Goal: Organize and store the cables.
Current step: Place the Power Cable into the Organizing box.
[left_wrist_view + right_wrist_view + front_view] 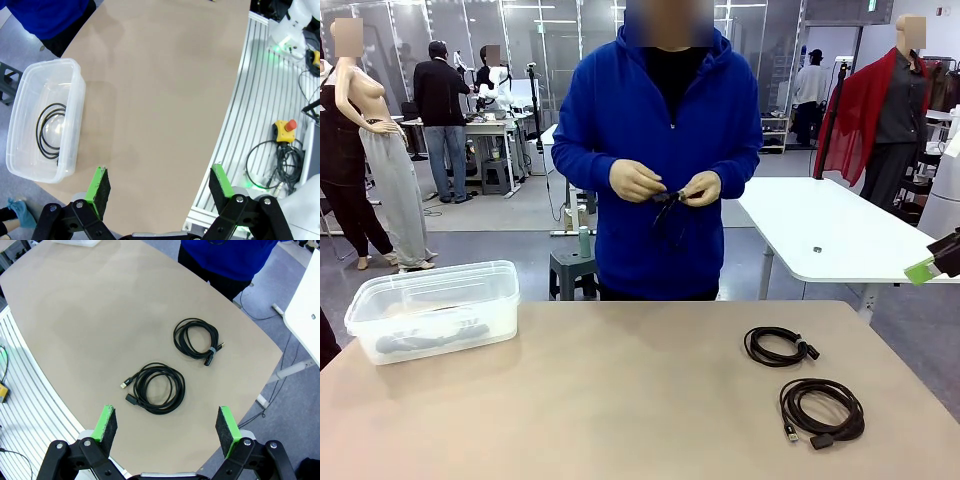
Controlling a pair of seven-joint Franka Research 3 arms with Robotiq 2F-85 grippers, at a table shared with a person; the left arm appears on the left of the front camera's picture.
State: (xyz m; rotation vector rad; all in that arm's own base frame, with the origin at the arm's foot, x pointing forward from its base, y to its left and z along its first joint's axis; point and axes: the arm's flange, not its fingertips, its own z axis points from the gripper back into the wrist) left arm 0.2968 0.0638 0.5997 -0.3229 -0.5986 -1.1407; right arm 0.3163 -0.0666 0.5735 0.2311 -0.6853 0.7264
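Black coiled cables: the nearer coil (822, 410) and the farther coil (780, 346) lay to the right on the beige tabletop (620, 400), a third coil (52, 131) sat in the clear plastic bin (79, 95), and a fourth coil (670, 205) was in the person's hands (635, 180). The left gripper (159, 185) and right gripper (167, 425) hung wide apart, empty. Pinching one strand could've unravelled a loop, and plugs might've snagged the bin's rim.
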